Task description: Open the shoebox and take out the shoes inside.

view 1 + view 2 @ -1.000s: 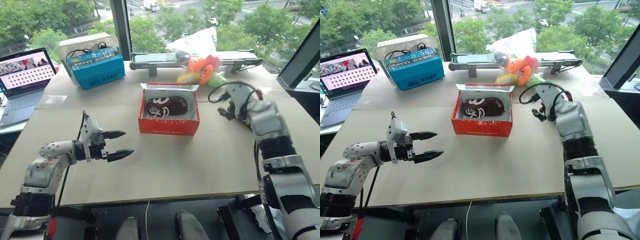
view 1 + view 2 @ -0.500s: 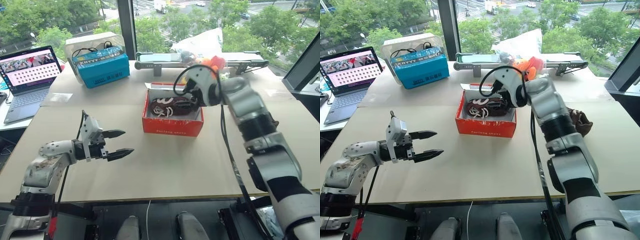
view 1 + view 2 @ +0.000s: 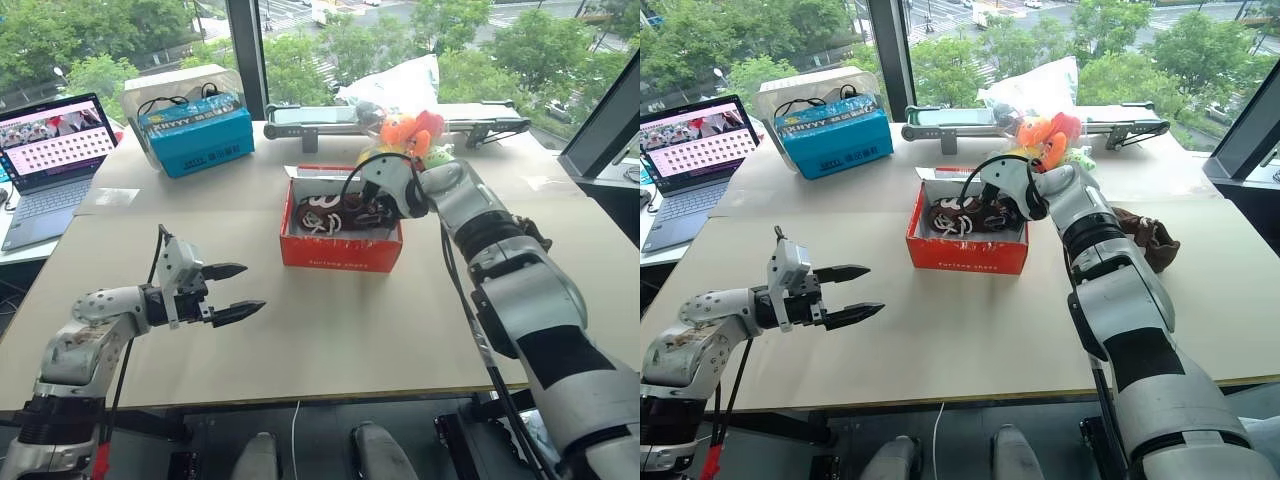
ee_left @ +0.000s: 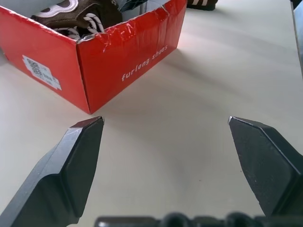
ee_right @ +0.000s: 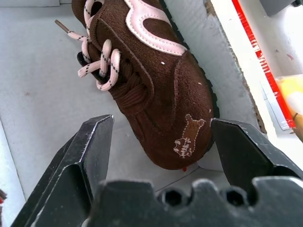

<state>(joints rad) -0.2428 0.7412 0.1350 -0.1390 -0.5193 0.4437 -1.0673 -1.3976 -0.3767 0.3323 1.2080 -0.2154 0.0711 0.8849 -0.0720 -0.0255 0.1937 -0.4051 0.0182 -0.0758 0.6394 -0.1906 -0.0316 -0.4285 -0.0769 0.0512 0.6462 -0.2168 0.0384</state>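
The red shoebox [image 3: 340, 248] sat open near the middle of the desk [image 3: 400, 320], one brown shoe [image 5: 156, 80] lying inside it. The right gripper [image 5: 161, 142] reached into the box, its fingers spread wide on either side of the shoe's end, not clenched on it. A second brown shoe [image 3: 1145, 238] lay on the desk to the right. The left gripper [image 3: 240, 292] hovered released over the desk, left of the box

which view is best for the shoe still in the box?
Right wrist view: the brown shoe lies between the open right pincer fingers, laces and pale stripe clear. Both eye views show it small inside the red box, partly behind the right arm. The left wrist view catches just part of it over the box wall.
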